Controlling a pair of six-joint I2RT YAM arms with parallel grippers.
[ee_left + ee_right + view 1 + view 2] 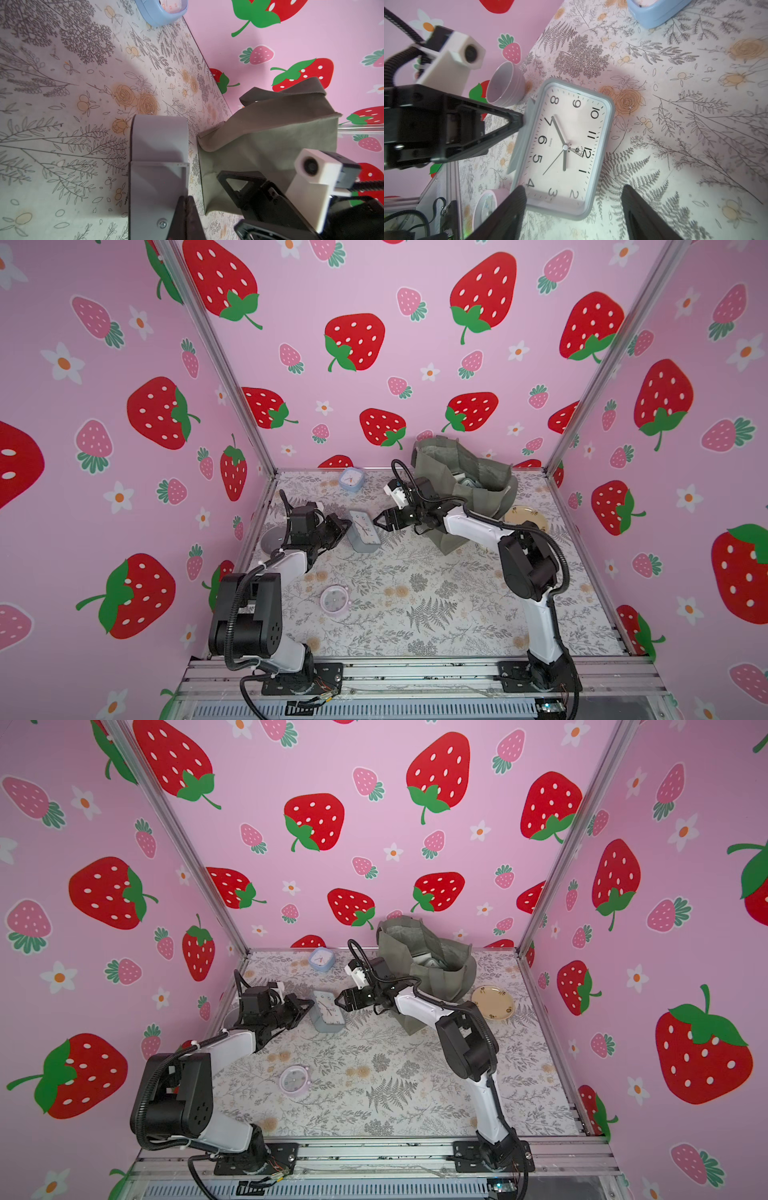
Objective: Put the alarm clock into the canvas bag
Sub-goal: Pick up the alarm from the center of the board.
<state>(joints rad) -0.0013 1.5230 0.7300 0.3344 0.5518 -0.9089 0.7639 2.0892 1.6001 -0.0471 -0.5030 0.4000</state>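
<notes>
Right wrist view, right end effector (573, 188) spread beside alarm clock (564, 145) edge, left end effector (518, 122) pressed together

Cream plate (493, 1002) on floral tabletop (415, 572) — lilac bowl (505, 84) near strawberry wall (353, 302)

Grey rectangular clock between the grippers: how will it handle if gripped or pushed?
The grey clock looks like a rigid plastic case, so it is probably stiff and light. Its smooth frame may slip between pads. The shut left gripper holds it off the table by the thin flap at its back. A push from the open right gripper could tip or swing it.
</notes>
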